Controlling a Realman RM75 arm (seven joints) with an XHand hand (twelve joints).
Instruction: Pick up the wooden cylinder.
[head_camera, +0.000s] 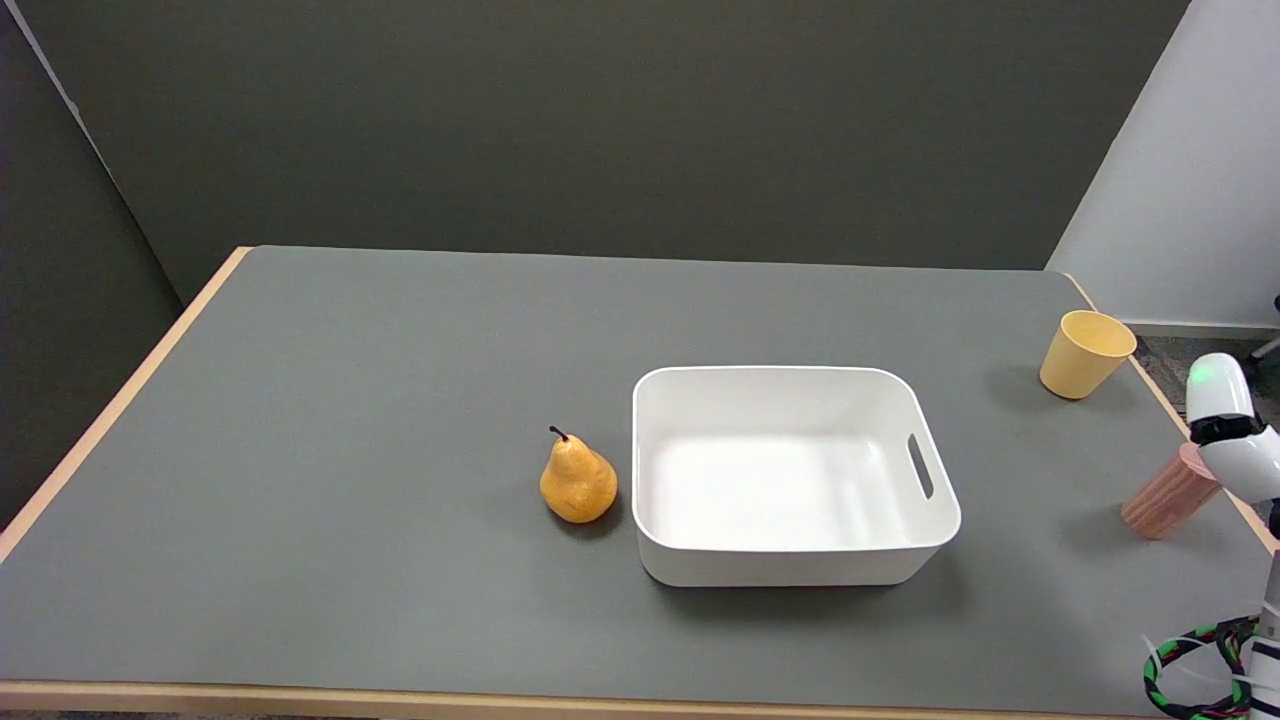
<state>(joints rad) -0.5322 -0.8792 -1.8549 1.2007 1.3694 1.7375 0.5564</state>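
Even, soft overhead light; sharp picture.
Faint shadows fall on the tabletop (400, 420); mild glare inside the white bin (660, 540).

Grainy wooden cylinder (1166, 495) – matt table (400, 400)

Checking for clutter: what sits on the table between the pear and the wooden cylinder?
In the head view, only the empty white bin lies between the pear and the wooden cylinder.
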